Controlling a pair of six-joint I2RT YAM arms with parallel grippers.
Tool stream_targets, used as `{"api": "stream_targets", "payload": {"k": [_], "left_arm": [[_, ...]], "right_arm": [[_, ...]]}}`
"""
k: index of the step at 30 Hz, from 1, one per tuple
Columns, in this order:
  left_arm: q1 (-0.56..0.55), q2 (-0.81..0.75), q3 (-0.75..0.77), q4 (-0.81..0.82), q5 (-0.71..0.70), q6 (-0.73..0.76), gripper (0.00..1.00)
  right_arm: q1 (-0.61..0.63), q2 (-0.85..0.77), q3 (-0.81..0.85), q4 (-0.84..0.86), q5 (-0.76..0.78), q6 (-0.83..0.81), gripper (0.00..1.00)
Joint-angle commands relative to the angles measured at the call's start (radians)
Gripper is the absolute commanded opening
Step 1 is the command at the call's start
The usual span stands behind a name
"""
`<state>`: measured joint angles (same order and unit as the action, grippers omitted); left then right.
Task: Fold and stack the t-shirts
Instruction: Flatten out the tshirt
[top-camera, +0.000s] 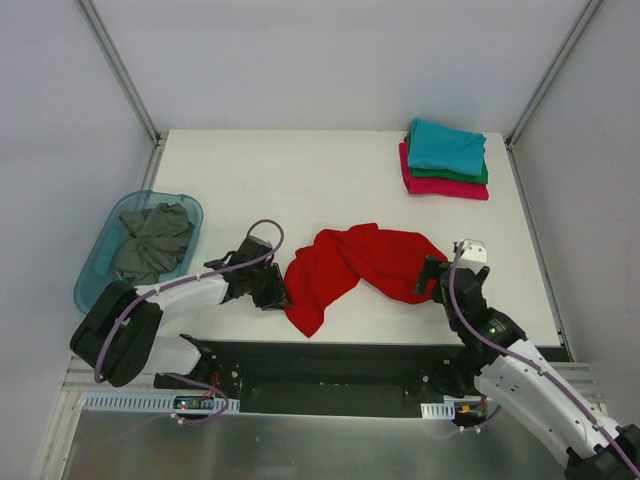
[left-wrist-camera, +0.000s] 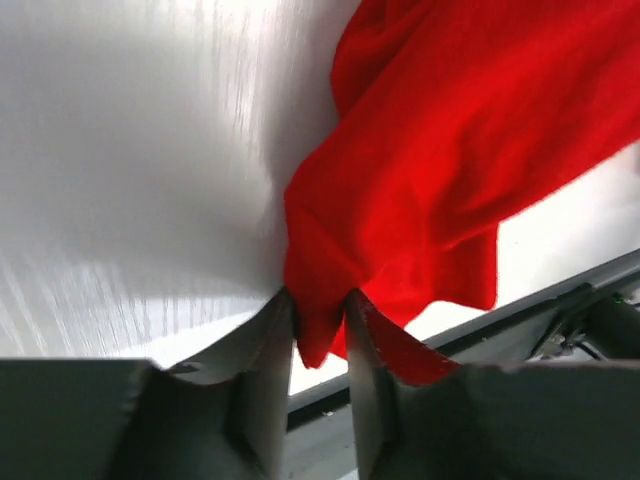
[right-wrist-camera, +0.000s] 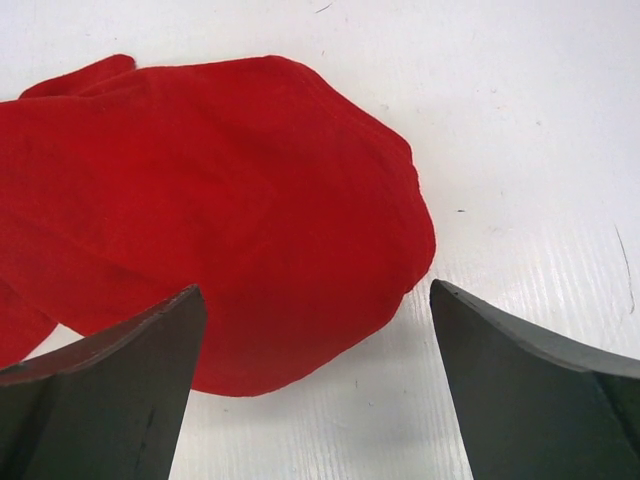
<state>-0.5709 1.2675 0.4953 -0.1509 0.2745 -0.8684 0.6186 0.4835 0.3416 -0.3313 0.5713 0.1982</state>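
The red t-shirt (top-camera: 355, 262) lies crumpled across the front middle of the white table (top-camera: 290, 180). My left gripper (top-camera: 277, 292) is shut on the shirt's left edge, and a fold of red cloth (left-wrist-camera: 318, 325) is pinched between its fingers. My right gripper (top-camera: 432, 277) is open at the shirt's right end, with its fingers either side of a rounded red fold (right-wrist-camera: 300, 290). A folded stack sits at the back right: teal t-shirt (top-camera: 446, 146) on top, green (top-camera: 478, 176) beneath, magenta-pink (top-camera: 440, 185) at the bottom. A dark grey t-shirt (top-camera: 152, 242) lies crumpled in the tub.
The translucent blue plastic tub (top-camera: 96, 262) stands off the table's left edge. The table's front edge and a dark metal rail (top-camera: 330, 355) run just on my side of both grippers. Frame posts (top-camera: 120, 70) rise at the back corners.
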Motion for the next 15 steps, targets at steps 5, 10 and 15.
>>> {"api": "stream_targets", "payload": {"k": [5,10,15], "left_arm": [[-0.011,0.06,0.058,0.008,-0.104,0.058,0.0],[-0.009,-0.135,0.118,-0.275,-0.511,-0.015,0.0],[0.04,-0.322,0.124,-0.372,-0.638,-0.057,0.0]], "right_arm": [[-0.002,0.102,0.069,-0.034,-0.066,0.044,0.96],[0.0,0.205,0.154,-0.104,-0.047,0.052,0.96],[-0.039,0.366,0.284,-0.146,-0.207,0.044,0.96]]}}
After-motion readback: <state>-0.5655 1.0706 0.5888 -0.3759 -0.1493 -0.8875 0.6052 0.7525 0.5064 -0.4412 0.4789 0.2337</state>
